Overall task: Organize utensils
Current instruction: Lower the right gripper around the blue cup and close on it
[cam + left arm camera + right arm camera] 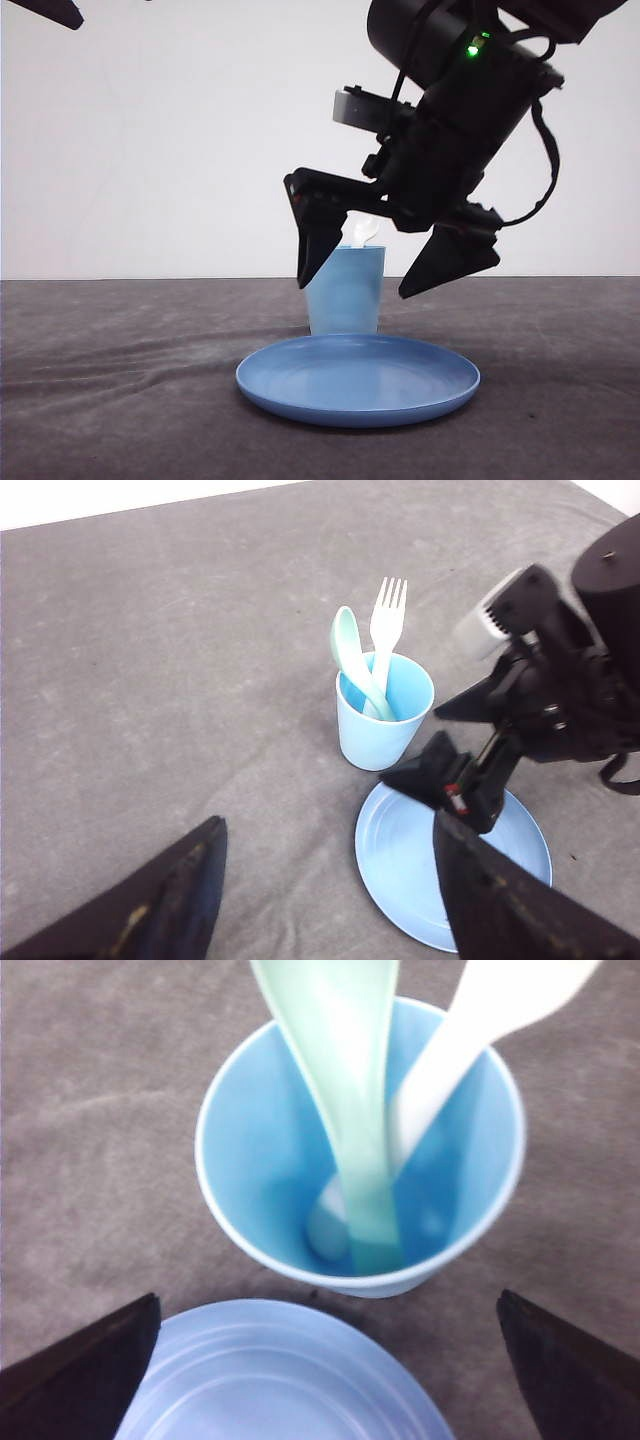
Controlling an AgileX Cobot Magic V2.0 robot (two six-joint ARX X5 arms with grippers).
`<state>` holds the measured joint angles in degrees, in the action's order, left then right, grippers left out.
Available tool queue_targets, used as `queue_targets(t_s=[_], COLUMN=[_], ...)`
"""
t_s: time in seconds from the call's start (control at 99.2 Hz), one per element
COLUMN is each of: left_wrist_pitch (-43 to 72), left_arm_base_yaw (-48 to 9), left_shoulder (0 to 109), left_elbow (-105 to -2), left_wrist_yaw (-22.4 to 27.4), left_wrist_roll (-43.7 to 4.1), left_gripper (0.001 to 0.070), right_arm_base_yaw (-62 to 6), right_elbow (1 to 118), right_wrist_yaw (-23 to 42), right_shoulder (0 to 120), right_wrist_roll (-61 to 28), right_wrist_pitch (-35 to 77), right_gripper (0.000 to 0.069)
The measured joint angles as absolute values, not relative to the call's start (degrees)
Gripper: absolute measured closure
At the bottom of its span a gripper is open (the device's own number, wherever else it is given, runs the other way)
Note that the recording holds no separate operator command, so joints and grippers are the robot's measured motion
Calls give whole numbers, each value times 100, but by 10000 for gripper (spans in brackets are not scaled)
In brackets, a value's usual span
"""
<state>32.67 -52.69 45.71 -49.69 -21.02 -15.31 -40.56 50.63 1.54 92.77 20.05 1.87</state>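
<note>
Two utensils stand in the light blue cup (383,712): a mint-green spoon (352,658) and a white fork (386,628), handles down. Beside the cup lies a blue plate (358,379). Right gripper (396,255) hangs above them, jaws wide, empty. Left gripper (330,900) likewise spread wide. Front view hides the spoon; wrist views show both.

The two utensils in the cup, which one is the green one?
The spoon: mint green with a smooth oval bowl. The fork leaning beside it in the light blue cup is white, with tines at its top.
</note>
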Motion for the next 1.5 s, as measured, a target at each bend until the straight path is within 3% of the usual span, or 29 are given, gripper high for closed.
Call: queue_targets(t_s=[1.502], left_wrist_pitch=[3236], left_arm_base_yaw=[-5269], left_shoulder=[4571], left_elbow=[-4969], left_wrist_yaw=[-2104], left_wrist_roll=[-1461], left_gripper=[315], right_arm_base_yaw=[-3686], right_elbow=[5537], right_wrist_yaw=[-161], right_shoulder=[9815], right_wrist_roll=[2014], right_wrist_pitch=[-290], right_gripper=[17])
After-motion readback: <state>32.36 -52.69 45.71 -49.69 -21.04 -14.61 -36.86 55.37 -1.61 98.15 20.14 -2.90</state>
